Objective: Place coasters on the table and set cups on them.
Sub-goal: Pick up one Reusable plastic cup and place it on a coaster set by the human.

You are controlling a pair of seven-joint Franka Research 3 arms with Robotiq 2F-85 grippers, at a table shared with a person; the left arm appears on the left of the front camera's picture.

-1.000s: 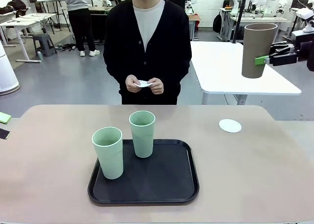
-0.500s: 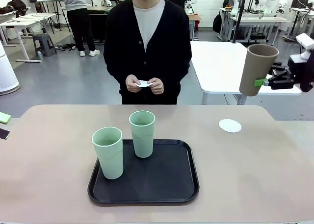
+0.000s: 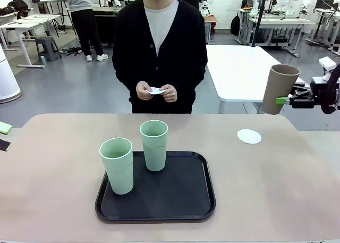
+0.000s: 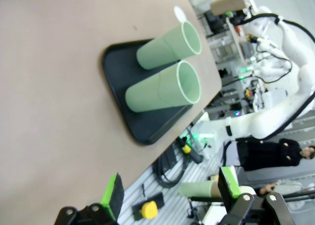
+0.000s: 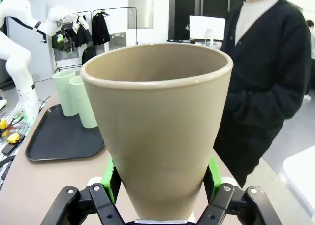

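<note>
Lowering the tall taupe-brown matte tumbler (image 3: pixel 280 89), right pincer (image 5: pixel 161 183) clamped on its lower wall. Dropped within the last second from high up but still well above the beige-tan table (image 3: pixel 276 174) at its far right, and now tipped slightly. Not yet over the white scalloped round coaster (image 3: pixel 249 136), which lies flat, nearer and to the left. Probably needs levelling and bringing in. Left pincer (image 4: pixel 171 189) apart, empty. Two pale mint green tumblers (image 3: pixel 117 166) unmoved on the black tray (image 3: pixel 186 200).
</note>
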